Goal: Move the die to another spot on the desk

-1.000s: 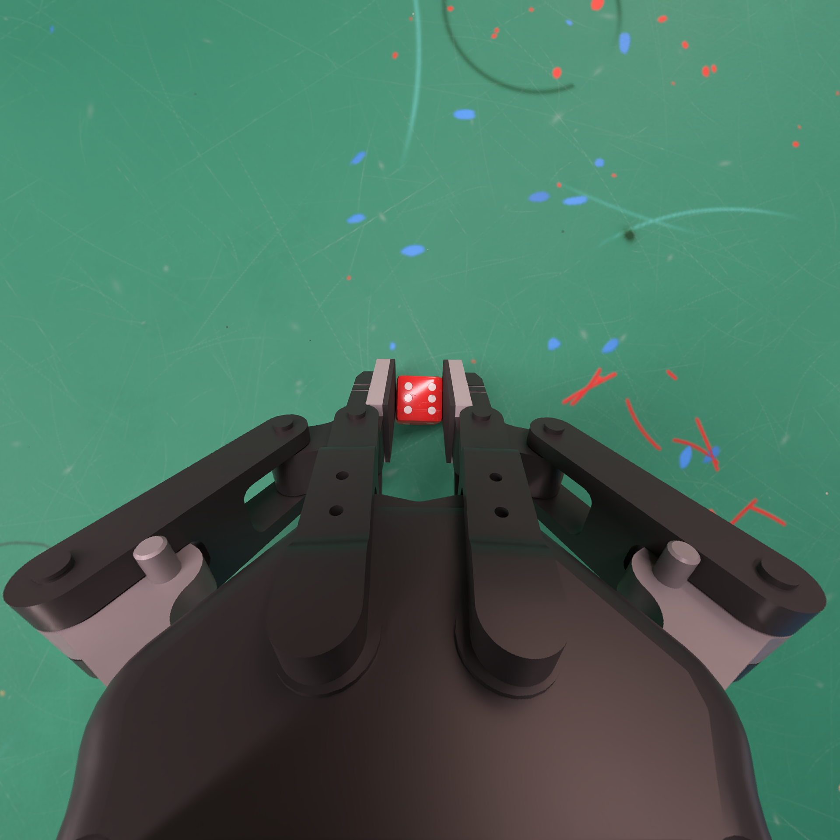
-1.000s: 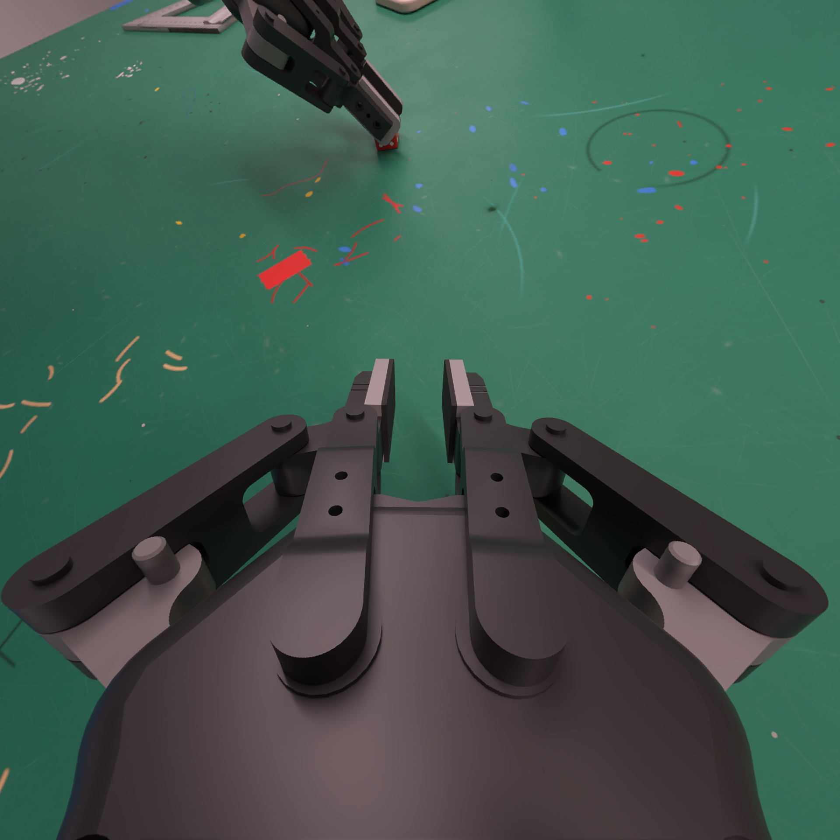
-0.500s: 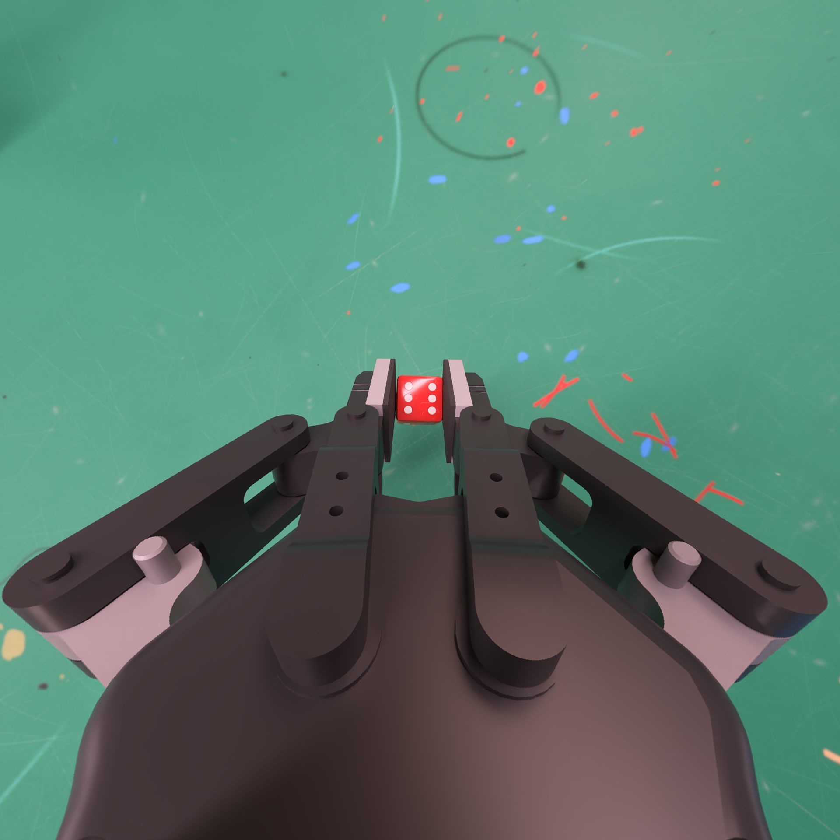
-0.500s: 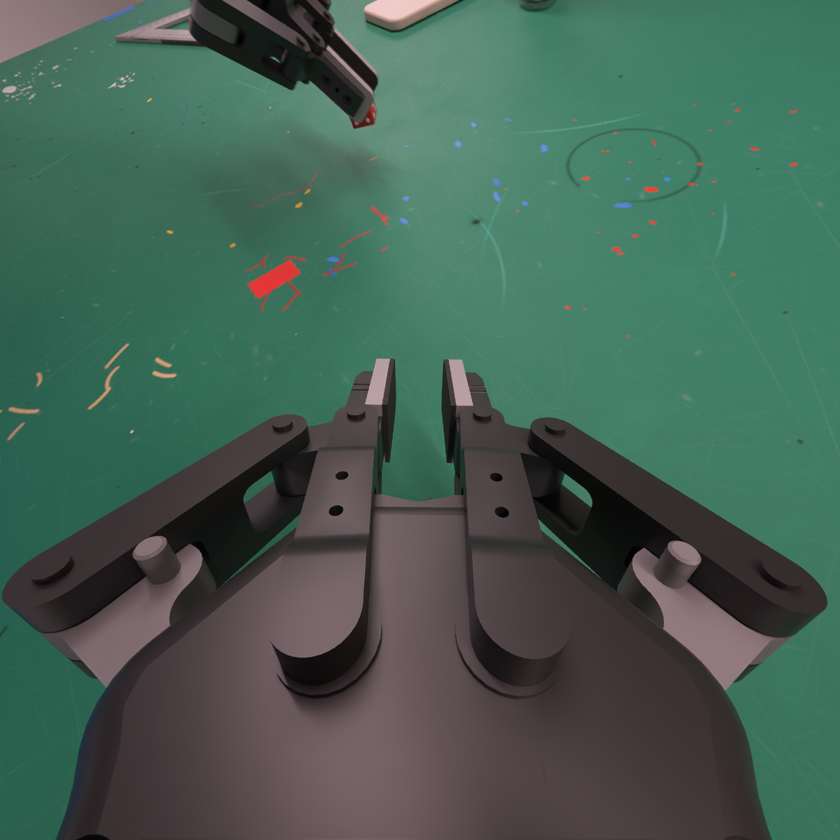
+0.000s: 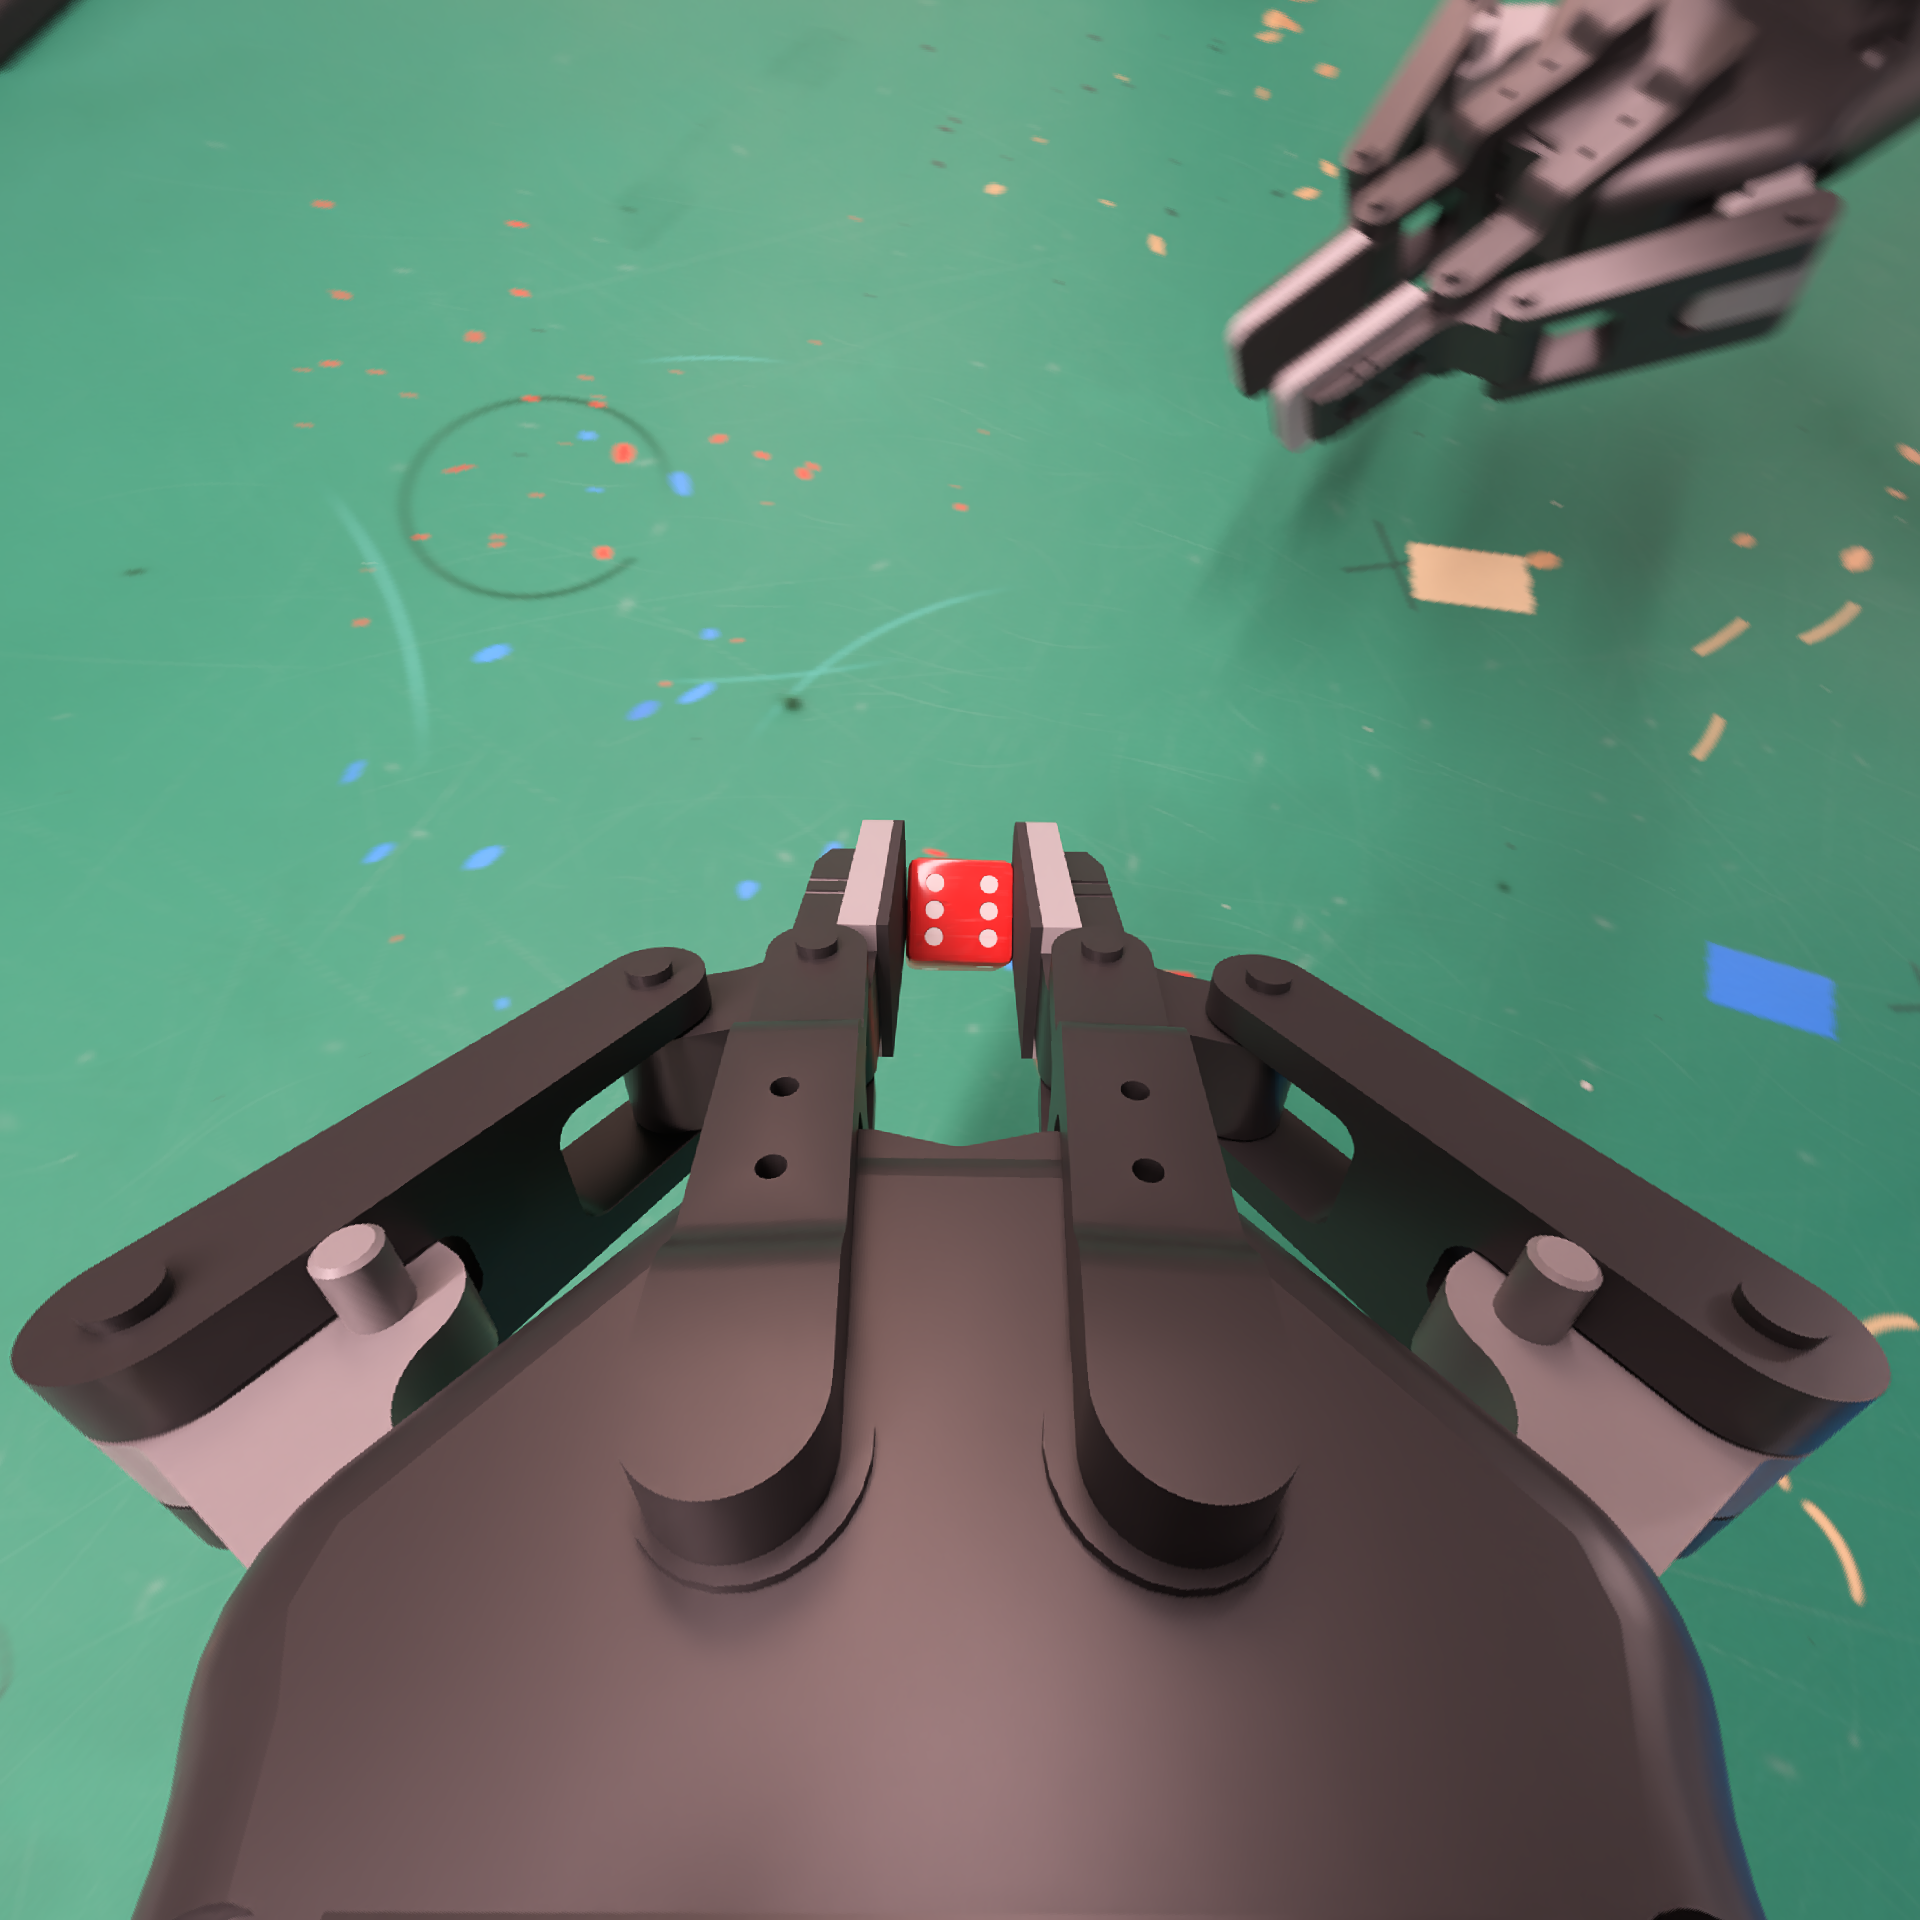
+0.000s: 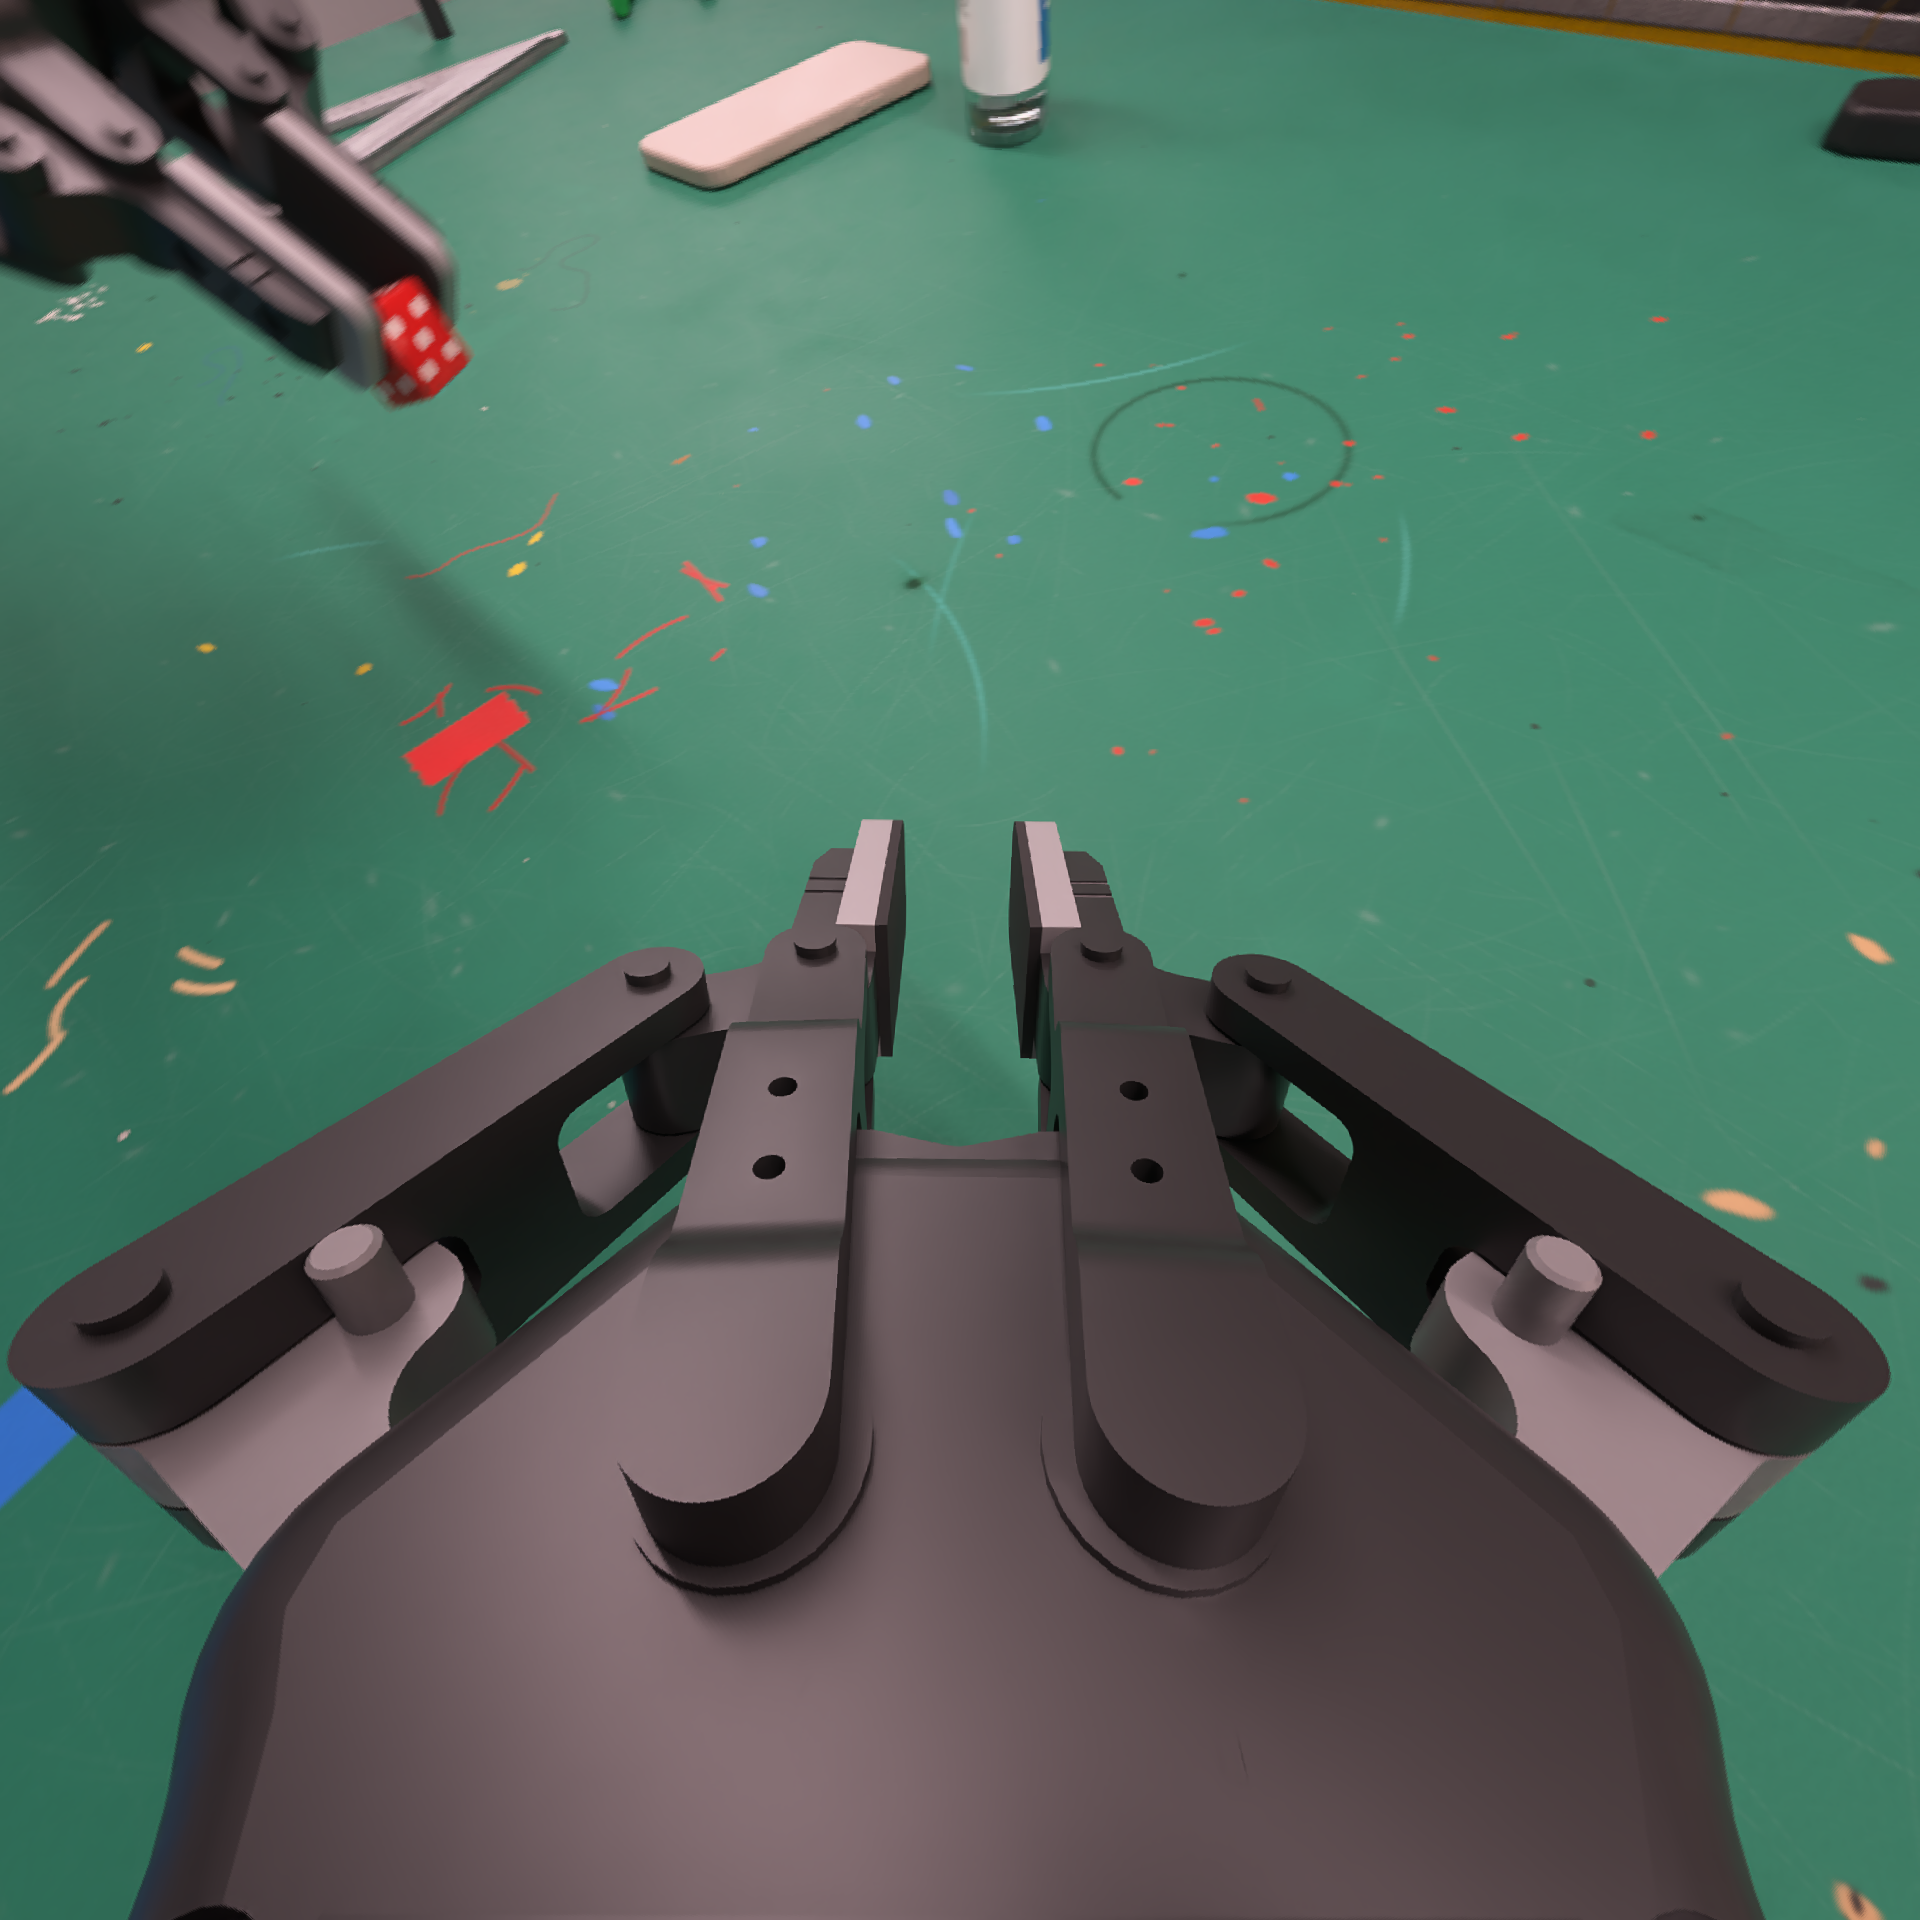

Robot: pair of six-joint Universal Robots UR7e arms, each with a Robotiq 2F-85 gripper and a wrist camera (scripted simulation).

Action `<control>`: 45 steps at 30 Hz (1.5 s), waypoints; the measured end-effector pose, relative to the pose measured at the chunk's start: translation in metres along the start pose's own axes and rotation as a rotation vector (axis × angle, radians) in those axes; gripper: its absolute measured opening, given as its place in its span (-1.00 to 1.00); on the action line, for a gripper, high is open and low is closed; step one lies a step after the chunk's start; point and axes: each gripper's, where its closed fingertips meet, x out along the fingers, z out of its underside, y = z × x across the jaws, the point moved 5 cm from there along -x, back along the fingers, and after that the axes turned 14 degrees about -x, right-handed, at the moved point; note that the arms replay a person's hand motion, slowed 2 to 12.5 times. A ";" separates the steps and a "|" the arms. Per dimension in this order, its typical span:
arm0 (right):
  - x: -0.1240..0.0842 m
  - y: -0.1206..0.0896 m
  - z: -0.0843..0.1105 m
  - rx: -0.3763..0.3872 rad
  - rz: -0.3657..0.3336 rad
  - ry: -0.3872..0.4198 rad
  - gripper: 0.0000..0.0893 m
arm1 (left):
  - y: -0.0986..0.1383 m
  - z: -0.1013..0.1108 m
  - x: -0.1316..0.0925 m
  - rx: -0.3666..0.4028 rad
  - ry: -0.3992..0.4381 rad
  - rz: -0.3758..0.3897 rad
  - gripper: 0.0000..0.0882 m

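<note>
A red die (image 5: pixel 958 912) with white pips sits between the pads of my left gripper (image 5: pixel 958 883), which is shut on it and holds it above the green desk mat (image 5: pixel 935 644). In the right wrist view the same die (image 6: pixel 419 338) shows at the upper left in the left gripper (image 6: pixel 400 343), well off the mat, with a shadow below it. My right gripper (image 6: pixel 958 873) has a narrow gap between its fingers and holds nothing. It hovers over the mat. It also shows in the left wrist view (image 5: pixel 1283 384) at the upper right.
At the far edge lie a pale flat block (image 6: pixel 784 112), a small bottle (image 6: pixel 1003 73), a metal set square (image 6: pixel 447 88) and a dark object (image 6: pixel 1875 120). The mat carries paint specks, a red patch (image 6: pixel 464 740), a tan patch (image 5: pixel 1470 577) and a blue patch (image 5: pixel 1769 987).
My left gripper has lifted the die off the mat and carried it higher and closer to the right arm. The right gripper has come into the left wrist view and stays empty.
</note>
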 end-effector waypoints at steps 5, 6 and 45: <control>0.001 0.011 0.001 0.027 0.069 -0.006 -0.59 | 0.024 0.016 0.015 0.028 -0.067 0.098 -0.58; 0.001 0.012 0.001 0.032 0.078 -0.006 -0.59 | 0.026 0.020 0.018 0.026 -0.080 0.106 -0.58; -0.006 0.006 0.001 0.139 0.066 0.055 -0.59 | 0.043 0.052 0.065 0.138 -0.208 0.022 -0.58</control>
